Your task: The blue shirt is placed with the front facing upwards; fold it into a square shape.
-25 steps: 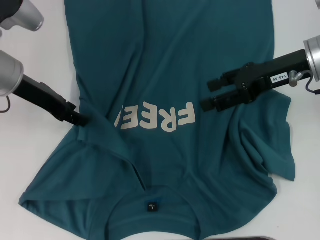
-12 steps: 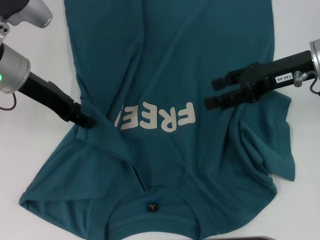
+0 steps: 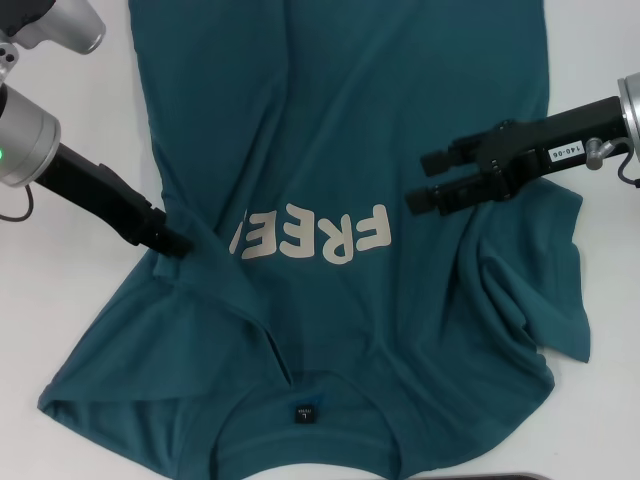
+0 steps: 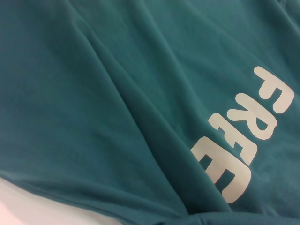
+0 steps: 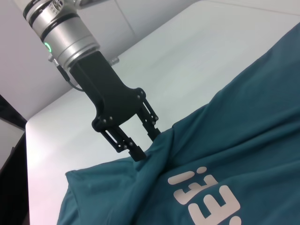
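The blue shirt (image 3: 340, 120) lies front up on the white table, its collar and dark label (image 3: 303, 413) nearest me and the white letters FREE (image 3: 315, 235) across the chest. My left gripper (image 3: 178, 243) is at the shirt's left edge by the armpit. In the right wrist view this left gripper (image 5: 146, 144) has its fingers apart and straddles a raised ridge of cloth. My right gripper (image 3: 417, 182) hovers open over the shirt's right side, just right of the letters, holding nothing. The left wrist view is filled with creased shirt (image 4: 93, 93).
The white table (image 3: 60, 320) shows bare on the left and at the far right. The sleeve on the right (image 3: 540, 300) is rumpled and folded on itself. A dark object (image 3: 500, 477) peeks in at the bottom edge.
My left gripper has pushed rightward into the shirt's edge, bunching the cloth a little. My right gripper has barely moved.
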### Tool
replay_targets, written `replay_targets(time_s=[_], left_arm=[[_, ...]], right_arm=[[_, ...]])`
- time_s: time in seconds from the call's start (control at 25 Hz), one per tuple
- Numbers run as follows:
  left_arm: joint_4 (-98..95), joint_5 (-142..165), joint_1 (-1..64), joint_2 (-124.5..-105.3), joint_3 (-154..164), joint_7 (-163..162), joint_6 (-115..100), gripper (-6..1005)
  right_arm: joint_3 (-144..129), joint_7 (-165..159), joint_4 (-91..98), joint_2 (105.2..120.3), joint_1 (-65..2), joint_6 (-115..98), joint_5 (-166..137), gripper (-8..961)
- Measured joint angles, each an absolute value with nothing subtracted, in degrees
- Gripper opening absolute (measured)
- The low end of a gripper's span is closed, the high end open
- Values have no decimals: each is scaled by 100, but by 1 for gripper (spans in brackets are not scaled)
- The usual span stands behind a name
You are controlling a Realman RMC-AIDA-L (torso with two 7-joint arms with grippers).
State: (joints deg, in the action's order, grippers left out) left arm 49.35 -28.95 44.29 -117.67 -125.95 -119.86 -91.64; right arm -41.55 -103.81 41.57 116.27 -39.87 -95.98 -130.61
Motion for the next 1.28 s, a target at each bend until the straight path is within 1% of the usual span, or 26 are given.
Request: replay_targets(time_s=[0.24, 0.48, 0.68, 0.8, 1.04, 1.28], left_arm=[[4902, -2907, 4431, -11776, -12600, -11983, -9160, 533], [4860, -2869, 4456, -11804, -12524, -11975, -9084, 434], [4863, -2859, 4471, -11803, -12502, -11976, -9104, 376], [4877, -2857, 4467, -11803, -12500, -11976, -9122, 209], [4871, -2856, 4455, -11795, -12498, -11987, -9174, 3], [4910, -2911, 4579, -11778, -12576, -12157, -9416, 0]], right_arm=[[-4157, -10366, 4157, 11600, -3944, -9606, -12969, 850], [-4158, -10347, 4157, 11592, -3925, -9636, -12906, 850], [-4152, -10327, 4157, 11592, -3909, -9641, -12893, 850], [-4150, -10319, 4157, 11592, -3902, -9642, -12893, 850], [-4148, -10318, 4157, 11592, -3893, -9649, -12893, 850], [-4148, -10307, 4168, 11600, -3893, -9651, -12881, 850]])
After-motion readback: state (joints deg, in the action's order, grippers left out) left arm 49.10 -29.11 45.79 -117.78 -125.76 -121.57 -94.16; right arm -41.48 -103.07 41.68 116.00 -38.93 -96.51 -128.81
